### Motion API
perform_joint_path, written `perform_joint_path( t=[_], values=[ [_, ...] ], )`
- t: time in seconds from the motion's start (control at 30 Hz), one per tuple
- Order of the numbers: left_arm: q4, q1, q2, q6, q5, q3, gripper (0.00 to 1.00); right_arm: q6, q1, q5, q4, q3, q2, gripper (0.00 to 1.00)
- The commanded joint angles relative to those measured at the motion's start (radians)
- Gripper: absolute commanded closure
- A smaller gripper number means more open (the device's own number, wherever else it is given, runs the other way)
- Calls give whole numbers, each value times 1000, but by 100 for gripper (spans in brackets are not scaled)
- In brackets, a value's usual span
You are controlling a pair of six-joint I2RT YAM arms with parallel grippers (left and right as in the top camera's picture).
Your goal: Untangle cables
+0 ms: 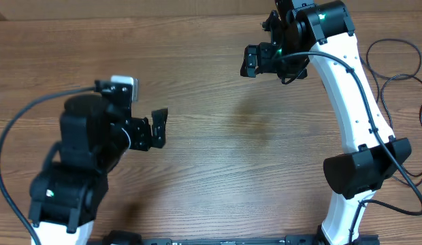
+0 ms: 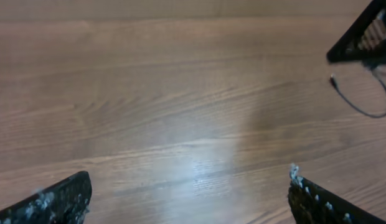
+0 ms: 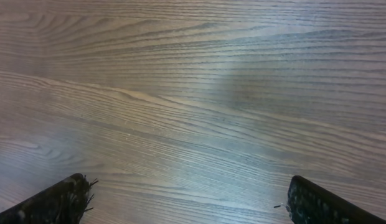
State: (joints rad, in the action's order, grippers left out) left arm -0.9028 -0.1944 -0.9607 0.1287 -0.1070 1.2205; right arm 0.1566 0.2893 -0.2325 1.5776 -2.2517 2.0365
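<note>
**Counter** (image 1: 218, 170): brown wood-grain top. It carries both arms and the cords.

**Cables** (image 1: 396, 43): thin black cords lying in loose loops along the right edge of the counter, from the far right corner down toward the near right corner, outboard of the right arm. The left wrist view shows one cord (image 2: 358, 107) on the wood with a small plug at its free end, just beside a dark part of the right arm. Whether the loops cross or knot cannot be told. A cord runs onto each hand.

**Left hand** (image 1: 158, 129): left of centre, at mid-depth, pointing toward the centre. Fingers spread wide apart and holding nothing; only bare wood lies between the fingertips (image 2: 59, 200).

**Right hand** (image 1: 247, 61): near the far edge, right of centre, above the wood. Fingers spread wide apart and empty, again with bare grain between the fingertips (image 3: 62, 200).
</note>
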Motion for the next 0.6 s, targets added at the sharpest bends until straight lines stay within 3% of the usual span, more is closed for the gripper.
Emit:
perform_joint_path(
  t=[0.0, 0.27, 0.57],
  values=[
    [83, 4, 84, 6, 10, -140, 0, -2, 0, -5, -6, 2, 3, 0],
    [346, 5, 342, 6, 11, -434, 0, -2, 0, -5, -6, 2, 3, 0],
    [795, 5, 646, 10, 11, -814, 0, -2, 0, -5, -6, 2, 3, 0]
  ],
)
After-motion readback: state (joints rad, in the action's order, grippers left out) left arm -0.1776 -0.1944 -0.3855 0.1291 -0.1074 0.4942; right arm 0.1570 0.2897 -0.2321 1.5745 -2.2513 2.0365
